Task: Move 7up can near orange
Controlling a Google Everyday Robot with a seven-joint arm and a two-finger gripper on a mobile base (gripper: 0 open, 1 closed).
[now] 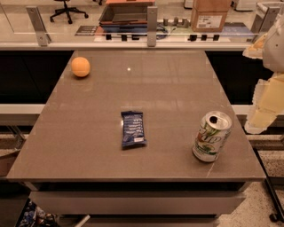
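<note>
Toward the near right corner of the grey table (168, 84): the 7up can (212, 136). Stands upright on its base, long axis vertical, silver top up with the dark pull-tab hole showing, logo turned to the near edge. Touches nothing.

Left of it, around the middle of the tabletop, a dark blue snack packet (133, 129). Lies flat, long side running near to far, well apart from the can. Sits a little to the near side of the straight line from can to far left corner.

Off the table's right edge, higher in the view, the gripper (265, 104). Hangs clear of the can; cannot tell whether clenched or released.

At the far left corner, the orange (80, 66). Rests alone, well apart from can and packet.

Beyond the table, a cardboard box (208, 15) and an office chair (66, 9).
</note>
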